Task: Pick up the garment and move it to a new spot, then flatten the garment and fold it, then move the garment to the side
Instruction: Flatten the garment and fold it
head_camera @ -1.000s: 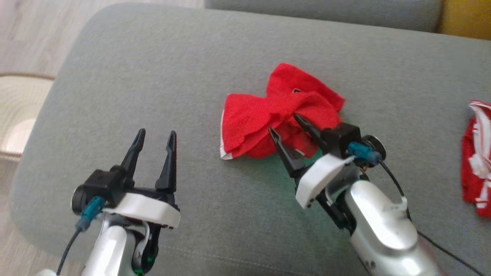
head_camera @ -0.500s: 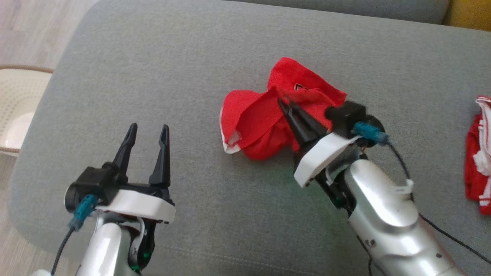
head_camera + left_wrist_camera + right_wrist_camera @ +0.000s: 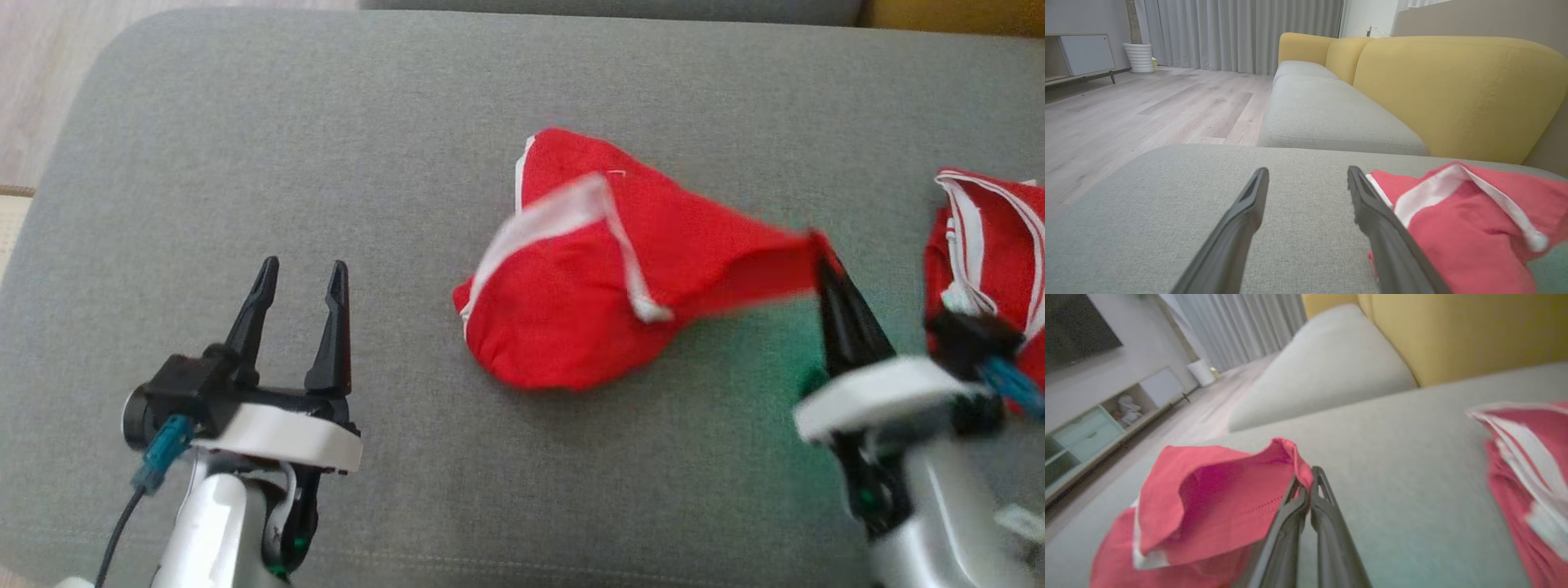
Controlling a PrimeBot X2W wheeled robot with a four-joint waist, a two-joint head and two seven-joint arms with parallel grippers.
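Note:
The garment (image 3: 588, 294) is red cloth with white trim, lying crumpled in the middle of the grey sofa cushion (image 3: 326, 139). One corner of it is stretched out to the right and pinched in my right gripper (image 3: 819, 245), which is shut on the cloth. The right wrist view shows the same red garment (image 3: 1208, 494) hanging from the closed right gripper (image 3: 1306, 477). My left gripper (image 3: 298, 273) stands open at the lower left, well apart from the cloth. In the left wrist view the garment (image 3: 1457, 228) lies just right of the open left gripper (image 3: 1306, 173).
A second red and white cloth (image 3: 988, 245) lies at the cushion's right edge, close beside my right wrist; it also shows as a striped pile (image 3: 1531, 473). A yellow sofa back (image 3: 1453, 90) rises behind the cushion. Wooden floor (image 3: 1147, 102) lies off the left edge.
My right gripper shut on the garment and pulled a corner of it to the right, turning the cloth over. The head camera shifted right. The left gripper stayed open.

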